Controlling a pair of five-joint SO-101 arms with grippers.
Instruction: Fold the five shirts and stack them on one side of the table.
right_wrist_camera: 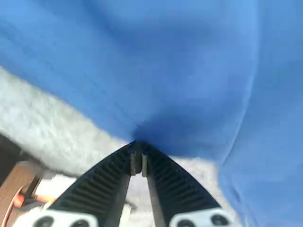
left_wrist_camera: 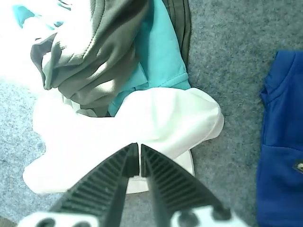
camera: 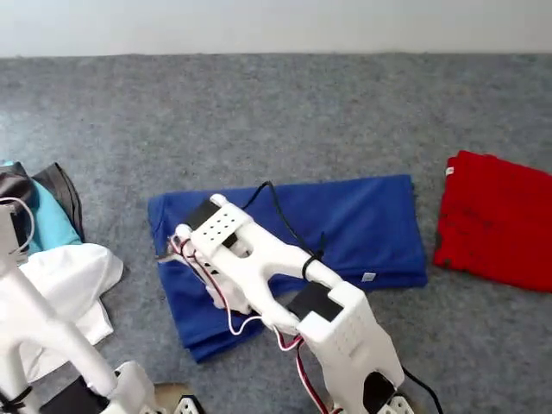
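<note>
A grey felt-like worktop (camera: 285,112) is stretching across the scene, with a pale wall (camera: 276,26) running along its far edge

— How was the light over the desk (camera: 302,103)?
— Soft and even from above. The arm threw only a faint shadow on the blue shirt (camera: 362,224).
— And at the left wrist?
— Harsh. The white shirt (left_wrist_camera: 118,127) glared to a blank, its folds lost, while the grey shirt (left_wrist_camera: 99,52) kept deep shadows in its creases.
— The right wrist?
— A dark shadow pooled in the cloth at the right fingers (right_wrist_camera: 113,175), and the desk beside it was bleached pale.
</note>
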